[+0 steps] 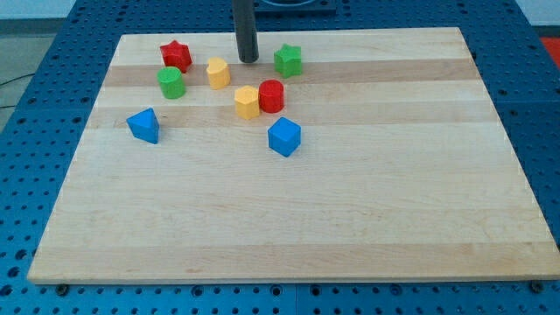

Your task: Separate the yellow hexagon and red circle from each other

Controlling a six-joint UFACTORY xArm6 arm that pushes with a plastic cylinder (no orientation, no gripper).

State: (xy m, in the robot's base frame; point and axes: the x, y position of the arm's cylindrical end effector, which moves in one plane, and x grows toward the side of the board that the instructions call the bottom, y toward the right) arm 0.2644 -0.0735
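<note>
The yellow hexagon (247, 102) and the red circle (271, 95) sit side by side and touching, upper middle of the wooden board (350, 201). The hexagon is on the left, the circle on the right. My tip (248, 59) is at the end of the dark rod near the view's top. It stands above both blocks, apart from them, between a second yellow block (218, 73) and a green star (288, 59).
A red star (176, 55) and a green cylinder (171, 82) lie at the upper left. A blue triangular block (143, 125) lies left of the pair. A blue cube-like block (284, 136) lies just below the red circle.
</note>
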